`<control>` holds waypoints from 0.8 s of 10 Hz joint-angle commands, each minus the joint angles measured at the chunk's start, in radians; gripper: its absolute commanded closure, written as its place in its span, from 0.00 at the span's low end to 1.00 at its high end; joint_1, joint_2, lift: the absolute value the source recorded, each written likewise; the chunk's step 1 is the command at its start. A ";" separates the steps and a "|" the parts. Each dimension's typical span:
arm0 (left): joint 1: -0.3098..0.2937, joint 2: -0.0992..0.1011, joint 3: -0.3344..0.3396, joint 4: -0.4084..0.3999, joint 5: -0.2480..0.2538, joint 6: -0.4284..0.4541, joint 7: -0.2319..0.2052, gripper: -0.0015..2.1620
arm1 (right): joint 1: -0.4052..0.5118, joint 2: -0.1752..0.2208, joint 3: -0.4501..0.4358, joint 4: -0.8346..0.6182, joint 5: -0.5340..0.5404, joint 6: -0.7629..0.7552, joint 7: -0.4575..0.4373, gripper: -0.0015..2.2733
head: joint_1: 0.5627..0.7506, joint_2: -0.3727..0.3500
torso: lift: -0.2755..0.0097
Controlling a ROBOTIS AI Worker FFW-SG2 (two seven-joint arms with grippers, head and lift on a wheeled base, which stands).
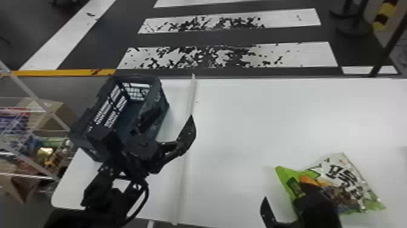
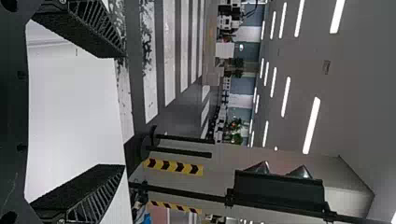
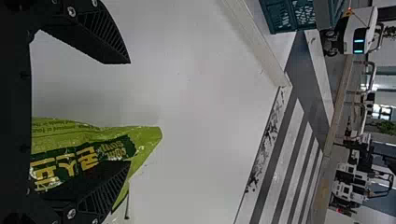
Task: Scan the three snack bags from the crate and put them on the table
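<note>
In the head view, my left gripper (image 1: 170, 127) stands open by the right side of the dark blue crate (image 1: 136, 79), one finger over the crate and one over the table. My right gripper (image 1: 283, 204) is low at the front right, with one finger over the green and white snack bag (image 1: 348, 179) lying on the white table (image 1: 257, 121). In the left wrist view, the left gripper (image 2: 122, 111) holds nothing. The right wrist view has the right gripper (image 3: 130, 112) open, the bag's green end (image 3: 144, 137) beneath and beside one finger, not gripped.
A pale raised strip (image 1: 191, 94) runs front to back across the table, between crate and bag. Beyond the table's left edge stands a clear-framed rack (image 1: 50, 113) with boxes and packets. The crate (image 3: 287, 16) is far off in the right wrist view.
</note>
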 commanded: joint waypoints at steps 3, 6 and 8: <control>0.039 0.017 -0.008 0.002 0.001 -0.044 -0.009 0.01 | -0.141 -0.007 0.144 0.059 0.176 0.134 -0.090 0.06 | 0.70 0.79 | 0.64; 0.047 0.028 -0.010 0.001 0.008 -0.044 -0.023 0.01 | -0.242 0.002 0.198 0.210 0.202 0.149 -0.147 0.06 | 0.70 0.77 | 0.64; 0.050 0.045 -0.013 0.005 0.004 -0.044 -0.023 0.01 | -0.285 0.002 0.198 0.251 0.204 0.155 -0.154 0.06 | 0.70 0.77 | 0.64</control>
